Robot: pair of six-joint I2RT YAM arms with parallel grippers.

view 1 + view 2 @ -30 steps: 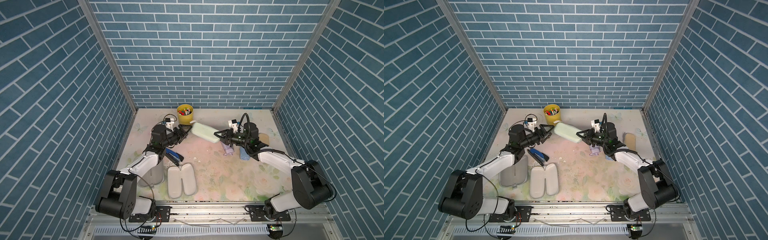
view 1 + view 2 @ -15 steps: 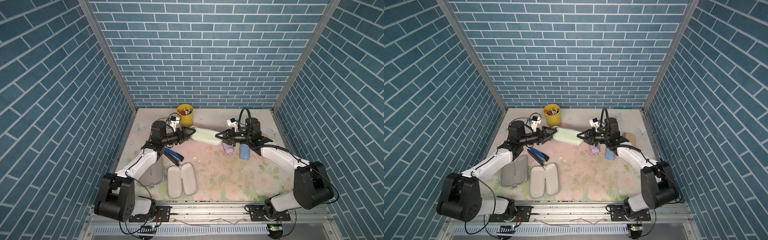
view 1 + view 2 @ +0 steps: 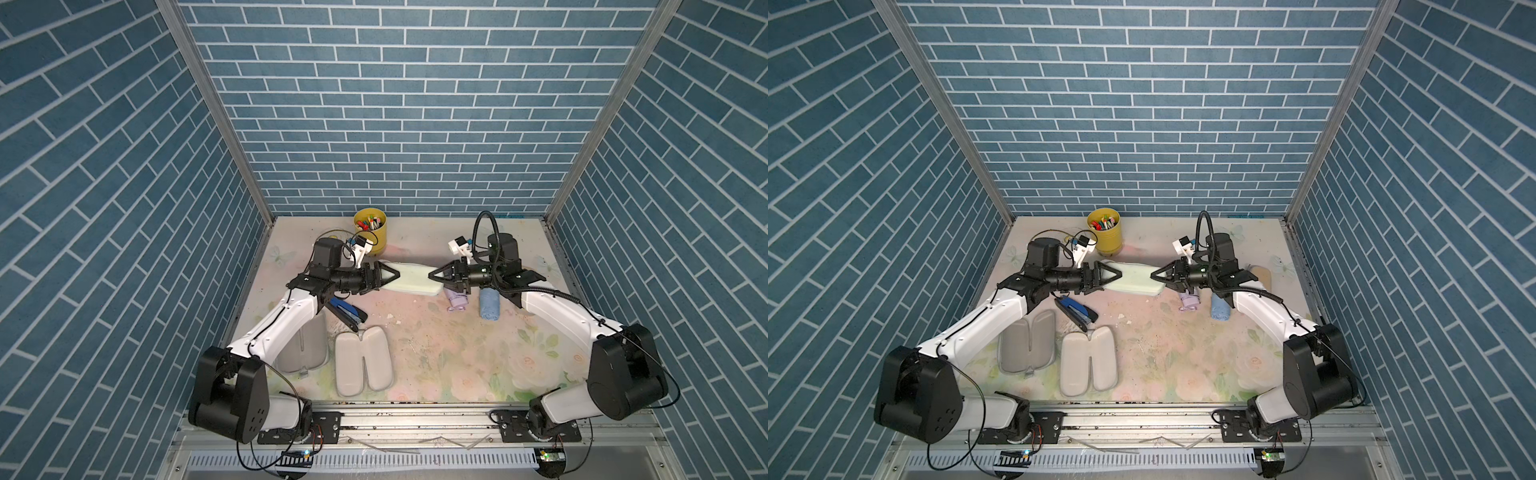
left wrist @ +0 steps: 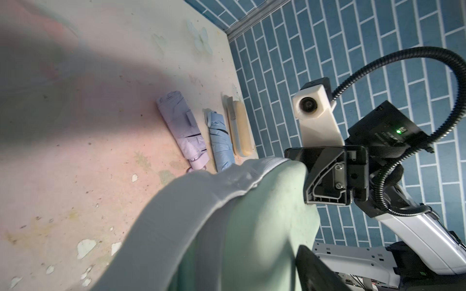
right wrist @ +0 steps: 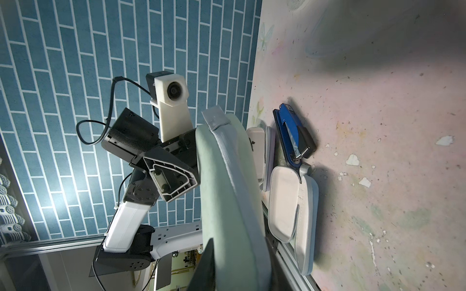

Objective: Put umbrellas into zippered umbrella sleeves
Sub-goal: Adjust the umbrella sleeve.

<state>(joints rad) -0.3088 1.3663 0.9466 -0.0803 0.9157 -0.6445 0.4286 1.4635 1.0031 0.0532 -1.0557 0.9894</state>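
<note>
Mint sleeve, place: I see the mint sleeve (image 3: 411, 279) slung between the two grippers, over the far middle of the table (image 3: 436, 365), in front of the yellow pen cup (image 3: 371, 235).
Mint sleeve, axis: its long axis runs side to side, one round end toward each arm. The right end sits slightly nearer the front rail. It is turned on edge, and the grey zip seam faces the right wrist camera. I can't tell if it is zipped all round.
Left gripper: the left gripper (image 3: 390, 277) has its jaws spread wide, either side of the sleeve's left end. One finger (image 5: 174, 180) lies flat against the mint face. I can't tell if it actually clamps.
Right gripper: the right gripper (image 3: 434, 277) has its jaws narrow, pinched on the sleeve's right end.
Left arm: it reaches from the front rail up and inward, wrist level, gripper pointing right.
Right arm: mirror pose, gripper pointing left. The tips face each other along the sleeve.
Lilac umbrella: the lilac umbrella (image 3: 456, 300) lies flat on the table just under the right gripper, axis near-to-far.
Light blue umbrella: the light blue umbrella (image 3: 489, 305) lies just beside the lilac one, parallel.
Tan sleeve: the tan sleeve (image 4: 242, 128) is closed and lies parallel beside the blue umbrella, by the right wall.
Open sleeves: two open sleeves lie lining-up at front left, one (image 3: 363, 359) in clear view, the other (image 3: 1027, 340) partly under the left arm.
Stapler: a blue stapler (image 3: 347, 311) lies on the table, just behind the open sleeves.
</note>
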